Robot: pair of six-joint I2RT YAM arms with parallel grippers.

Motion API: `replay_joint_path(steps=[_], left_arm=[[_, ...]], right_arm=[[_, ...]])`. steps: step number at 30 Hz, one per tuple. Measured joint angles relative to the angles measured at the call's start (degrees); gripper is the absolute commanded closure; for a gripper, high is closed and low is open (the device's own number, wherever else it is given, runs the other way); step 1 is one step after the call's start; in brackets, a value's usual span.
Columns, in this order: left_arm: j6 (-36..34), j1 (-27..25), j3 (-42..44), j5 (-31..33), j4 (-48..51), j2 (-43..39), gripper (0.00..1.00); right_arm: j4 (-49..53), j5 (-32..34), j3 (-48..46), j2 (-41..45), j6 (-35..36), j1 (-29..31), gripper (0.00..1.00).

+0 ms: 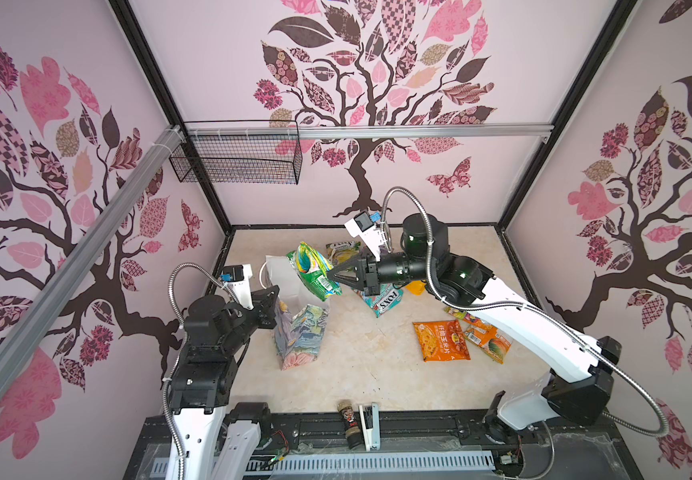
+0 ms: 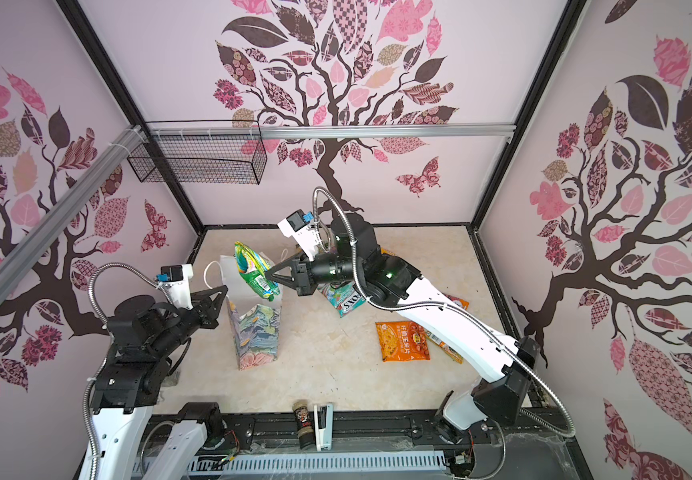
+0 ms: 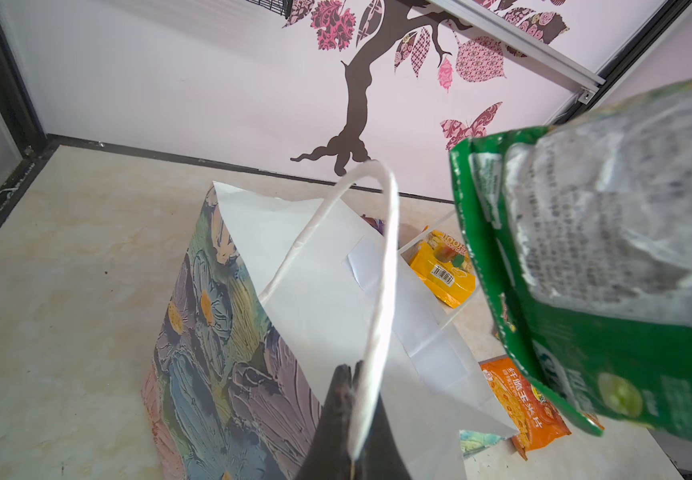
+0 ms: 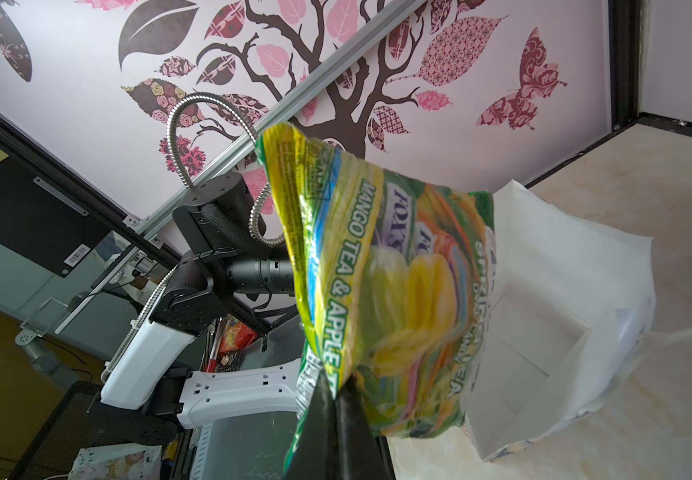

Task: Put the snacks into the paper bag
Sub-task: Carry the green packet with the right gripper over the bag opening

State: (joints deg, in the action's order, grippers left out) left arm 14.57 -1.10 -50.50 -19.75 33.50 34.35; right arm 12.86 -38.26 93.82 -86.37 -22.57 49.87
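Gripping with my right end effector (image 1: 329,274): one green-yellow packet (image 1: 315,270) marked FOX'S. My fingers are pinched narrow on one edge. The packet is raised off the counter (image 1: 377,374) and stands out beyond my fingertips at the open top of the paper bag (image 1: 300,332).

Left end effector (image 2: 223,289): clamped narrow on the bag's white cord handle (image 3: 377,270), with the cord running between my fingers. The bag stands upright just beyond those fingertips, mouth open, white inside.

Snacks lying flat on the counter:
- One teal packet (image 1: 385,303) marked FOX'S, beneath my right wrist.
- One orange packet (image 1: 442,340), beside my right forearm.
- One striped orange packet (image 1: 487,338), just beside the last and partly under that arm.
- One yellow packet (image 3: 442,266), seen past the bag from my left wrist.
- One pale yellow-green packet (image 1: 342,251), behind my right end effector, toward the back wall.

Other items:
- Dark spice jar (image 1: 350,424) and white stapler (image 1: 369,426), side by side, well apart from both end effectors.
- Black wire basket (image 1: 236,158), hung on the back wall, high above my left end effector.
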Motion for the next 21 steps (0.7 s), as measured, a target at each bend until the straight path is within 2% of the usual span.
replay_joint_path(steps=[11, 21], left_arm=[[-0.02, 0.0, 0.0, 0.17, 0.07, -0.37, 1.0], [0.0, 0.02, 0.46, 0.28, 0.17, -0.79, 1.0]], right_arm=[[-1.99, -1.25, 3.65, -8.76, -1.99, 0.0, 1.0], [-4.26, -1.64, 3.61, -11.28, -4.74, 0.0, 1.0]])
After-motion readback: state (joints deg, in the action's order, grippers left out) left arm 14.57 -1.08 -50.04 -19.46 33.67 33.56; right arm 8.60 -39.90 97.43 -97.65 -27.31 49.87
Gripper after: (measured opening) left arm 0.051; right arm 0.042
